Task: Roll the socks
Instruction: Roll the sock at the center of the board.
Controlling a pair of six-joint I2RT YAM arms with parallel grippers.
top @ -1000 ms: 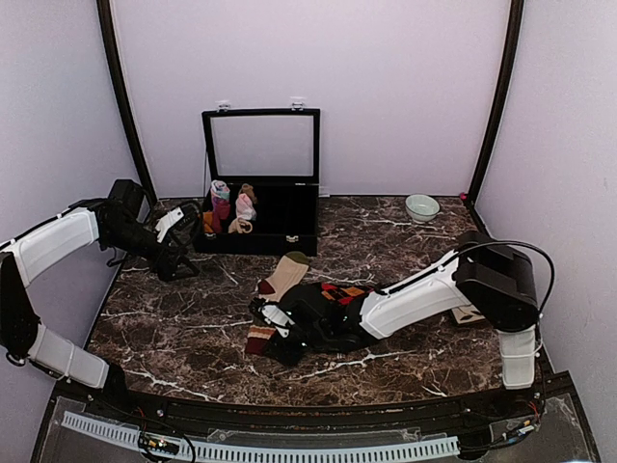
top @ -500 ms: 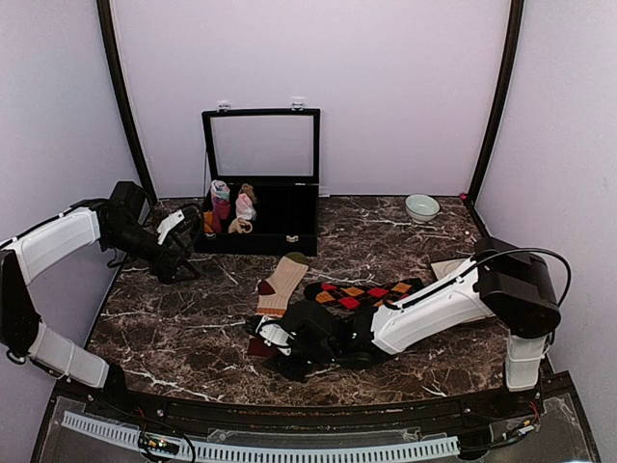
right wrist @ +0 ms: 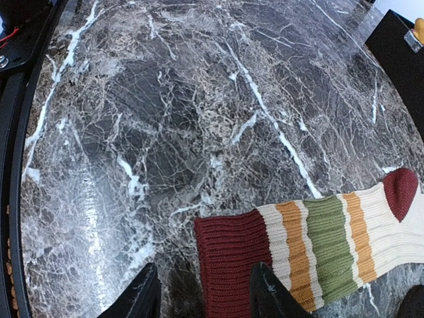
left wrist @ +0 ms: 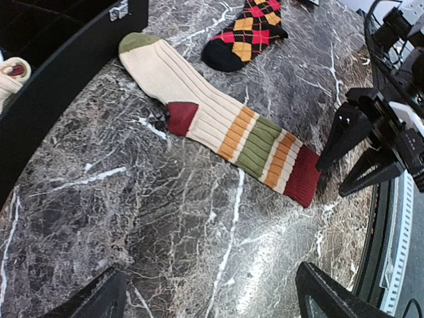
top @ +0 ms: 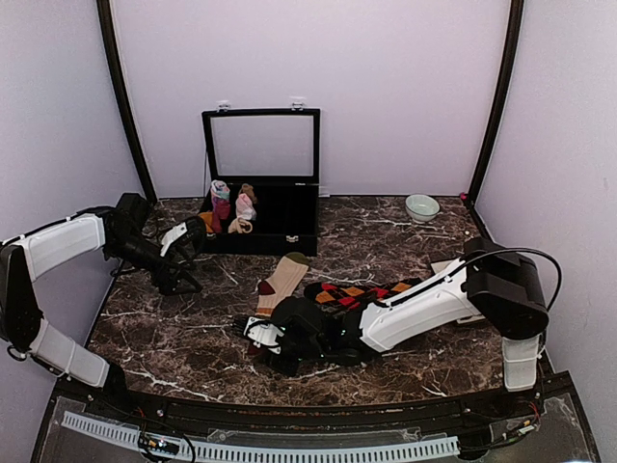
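Note:
The cream sock (top: 283, 277) with brown, orange and green stripes lies flat on the marble, its green toe toward the box. It also shows in the left wrist view (left wrist: 218, 116), and its maroon cuff shows in the right wrist view (right wrist: 235, 258). A black argyle sock (top: 362, 292) lies to its right, with its toe in the left wrist view (left wrist: 246, 33). My right gripper (top: 254, 336) is open just above the cuff end, one finger (right wrist: 268, 291) over the maroon cuff and the other (right wrist: 140, 298) over bare marble. My left gripper (top: 181, 275) is open and empty, left of the sock.
An open black box (top: 260, 207) stands at the back and holds small pink, white and tan sock rolls (top: 231, 207); its wall is near my left gripper (left wrist: 59, 73). A small bowl (top: 421, 206) sits at the back right. A tan flat item lies by the right arm.
My right gripper has slid left and nearer along the striped sock to its cuff end, uncovering the argyle sock. My left gripper has moved a little nearer and right.

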